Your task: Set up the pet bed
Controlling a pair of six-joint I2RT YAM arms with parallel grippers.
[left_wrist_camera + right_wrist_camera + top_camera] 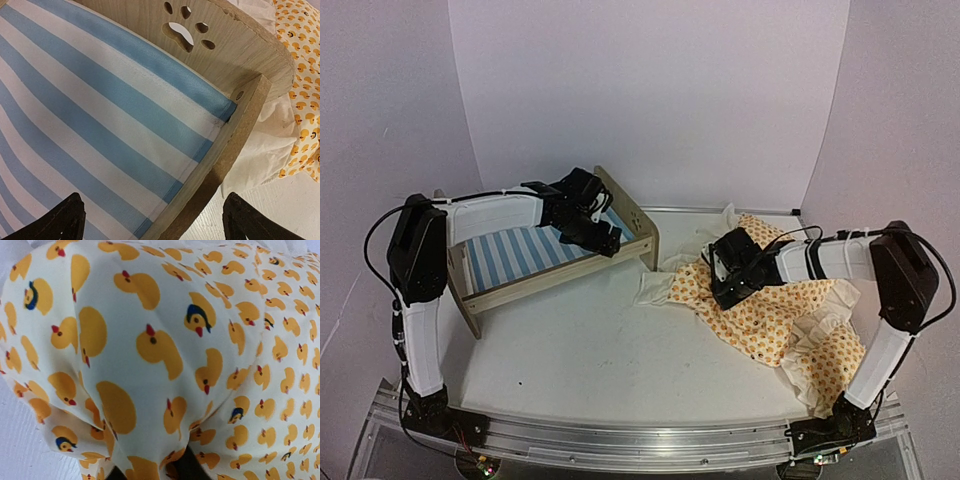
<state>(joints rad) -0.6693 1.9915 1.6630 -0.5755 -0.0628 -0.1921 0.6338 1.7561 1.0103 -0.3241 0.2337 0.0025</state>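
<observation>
The pet bed [555, 262] stands at the left: a light-wood frame with a blue-and-white striped mattress [100, 115] lying in it. A paw-print cutout [185, 27] shows in its end board. My left gripper [598, 236] hovers over the bed's right end. It is open, and in the left wrist view [155, 225] its fingers straddle the mattress corner and the side rail [225, 150]. My right gripper [725, 280] is on the orange duck-print quilt [775, 315]. In the right wrist view [150, 472] the jaws are shut on a bunched fold of it [150, 365].
The quilt with its white ruffles [655, 290] sprawls over the right half of the table, up to the bed's near right leg. A puffier ruffled bit [750, 228] lies at the back. White walls enclose the table; a metal rail [640, 445] runs along the front.
</observation>
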